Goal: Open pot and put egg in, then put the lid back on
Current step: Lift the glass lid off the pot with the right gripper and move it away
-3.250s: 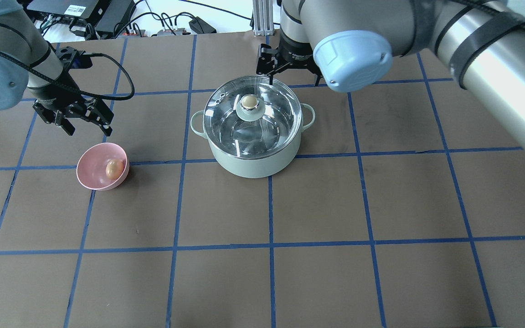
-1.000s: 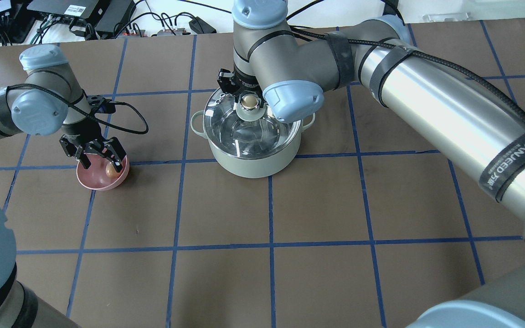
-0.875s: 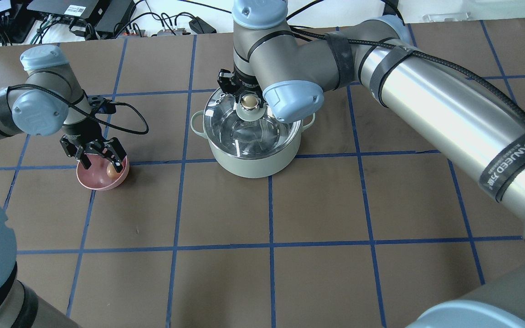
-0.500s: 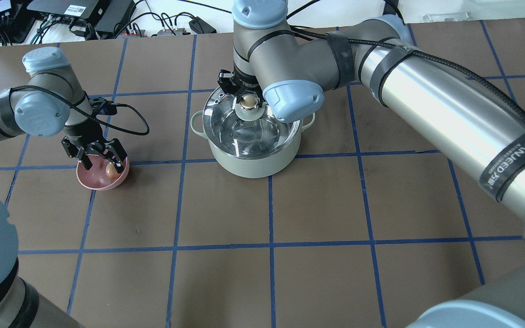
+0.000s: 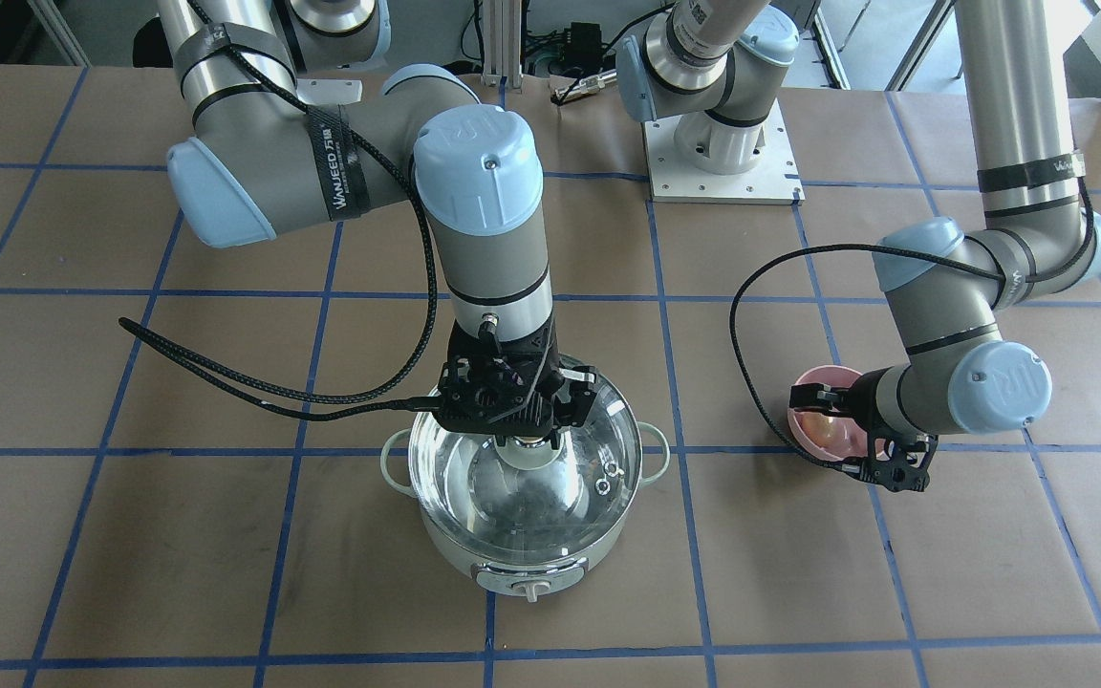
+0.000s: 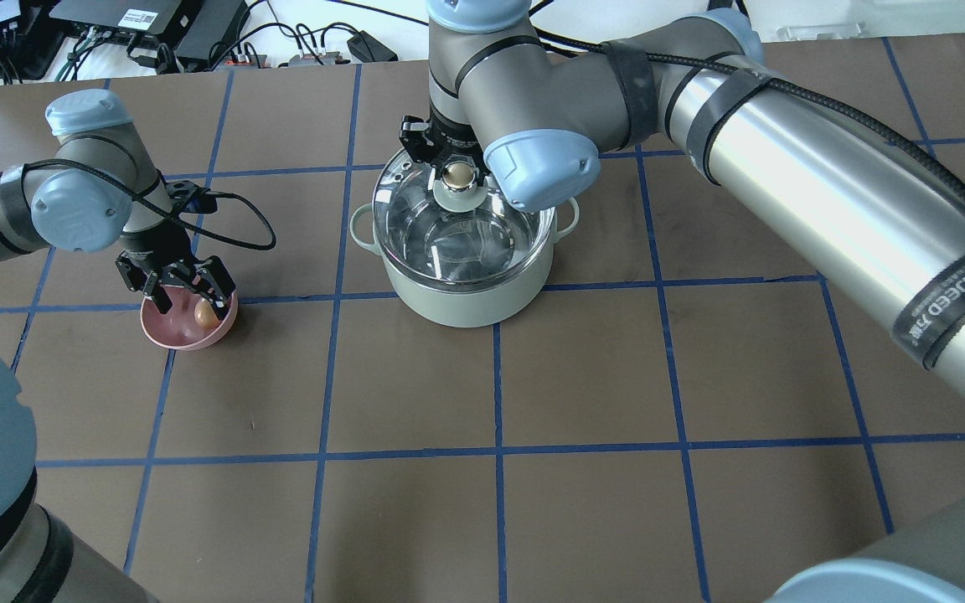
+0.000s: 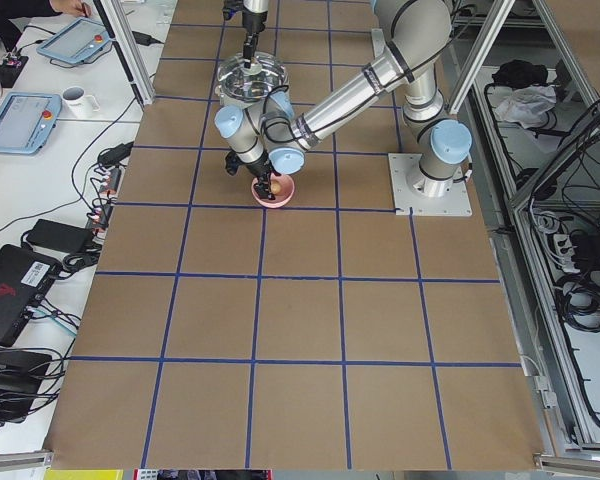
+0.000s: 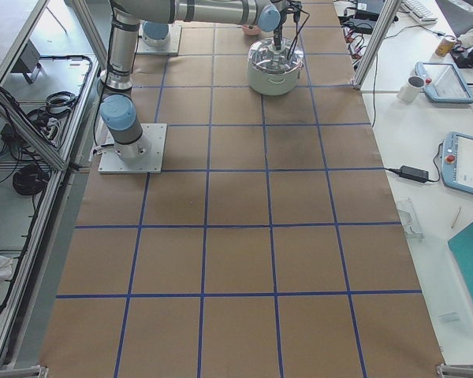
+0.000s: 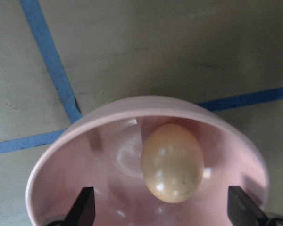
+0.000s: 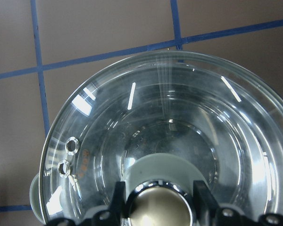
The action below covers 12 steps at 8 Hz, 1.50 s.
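Right tool (image 6: 459, 173) has gripped the lid (image 6: 414, 205).

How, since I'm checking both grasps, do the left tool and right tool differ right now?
The left tool is open wide, while the right tool is shut on the lid at its knob. The left tool's fingers flank the egg without touching it; the right tool's press the knob. The left tool reaches into the pink bowl, the right tool sits over the pot. Both point downward.

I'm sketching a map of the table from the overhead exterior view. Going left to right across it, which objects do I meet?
Pink bowl holding the egg → pot under the lid.
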Tool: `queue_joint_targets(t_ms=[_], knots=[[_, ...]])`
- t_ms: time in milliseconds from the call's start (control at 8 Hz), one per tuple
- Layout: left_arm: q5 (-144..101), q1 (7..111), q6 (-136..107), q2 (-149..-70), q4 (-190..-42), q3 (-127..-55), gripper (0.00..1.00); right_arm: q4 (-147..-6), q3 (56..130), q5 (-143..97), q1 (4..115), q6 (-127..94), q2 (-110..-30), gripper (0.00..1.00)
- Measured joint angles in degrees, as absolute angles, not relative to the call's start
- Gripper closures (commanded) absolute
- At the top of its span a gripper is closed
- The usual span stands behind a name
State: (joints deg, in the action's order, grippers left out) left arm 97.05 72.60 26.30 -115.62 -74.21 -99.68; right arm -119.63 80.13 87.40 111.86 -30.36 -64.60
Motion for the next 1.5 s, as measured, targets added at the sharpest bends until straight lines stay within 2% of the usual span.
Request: queue_joint_targets(t_ms=[500, 1000, 1125, 1250, 1500], knots=[[97.08, 72.60, 26.40, -116.59, -72.73, -99.67, 0.11, -108.78, 78.50, 87.79, 104.62, -19.65, -69.58, 0.96], [97.18, 72.60, 26.66, -116.71, -72.44, -99.74, 0.10, -101.36, 79.13, 88.91, 94.27, -9.21, -74.19, 0.99], [97.16, 72.60, 26.75, -116.71, -72.43, -99.75, 0.15, -100.66, 79.55, 88.85, 92.12, -7.31, -74.71, 1.00], [97.13, 72.60, 26.78, -116.72, -72.43, -99.75, 0.25, -100.36, 80.14, 88.72, 90.32, -3.99, -75.06, 1.00], [96.75, 72.60, 26.80, -116.72, -72.42, -99.76, 0.31, -99.79, 81.27, 88.29, 87.03, 0.60, -75.77, 1.00]])
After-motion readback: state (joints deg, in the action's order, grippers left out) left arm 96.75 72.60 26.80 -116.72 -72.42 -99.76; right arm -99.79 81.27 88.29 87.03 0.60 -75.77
